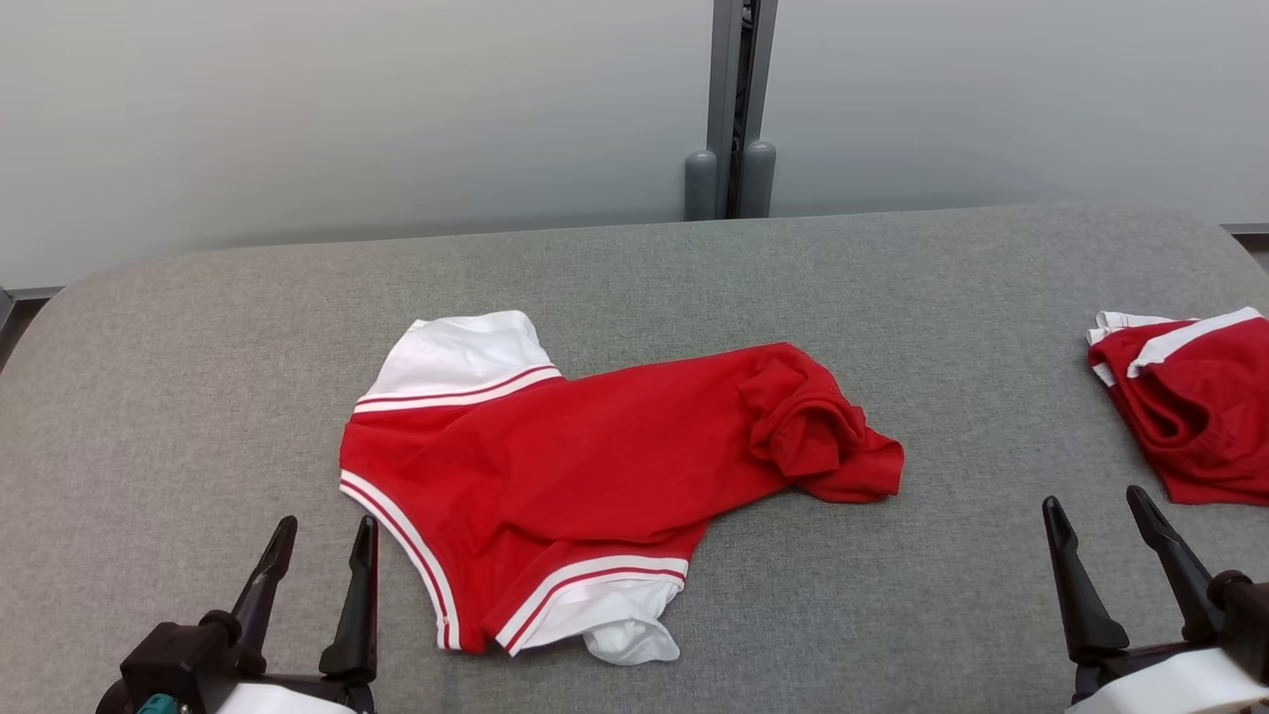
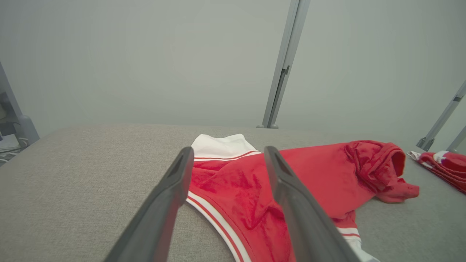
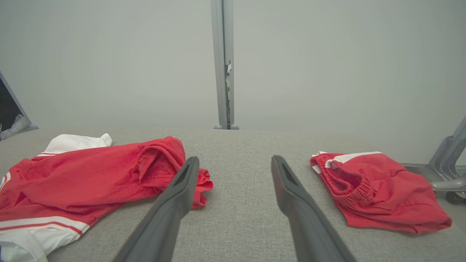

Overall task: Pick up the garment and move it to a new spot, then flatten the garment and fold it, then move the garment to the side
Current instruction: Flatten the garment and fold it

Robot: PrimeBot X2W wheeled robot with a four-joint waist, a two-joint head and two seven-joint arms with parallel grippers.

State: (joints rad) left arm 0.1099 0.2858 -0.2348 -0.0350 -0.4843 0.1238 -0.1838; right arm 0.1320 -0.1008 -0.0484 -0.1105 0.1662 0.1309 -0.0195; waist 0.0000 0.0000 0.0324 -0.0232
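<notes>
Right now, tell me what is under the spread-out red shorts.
The red shorts lie on the grey fabric surface, which shows all around them. Anything beneath the cloth itself is covered, so I cannot tell.

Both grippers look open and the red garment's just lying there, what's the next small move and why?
Probably ease the right gripper left and down onto the red garment's bunched right end. That end lies ahead and to the left of the open gripper. The garment is bunched at its right end, and nothing is gripping it yet.
</notes>
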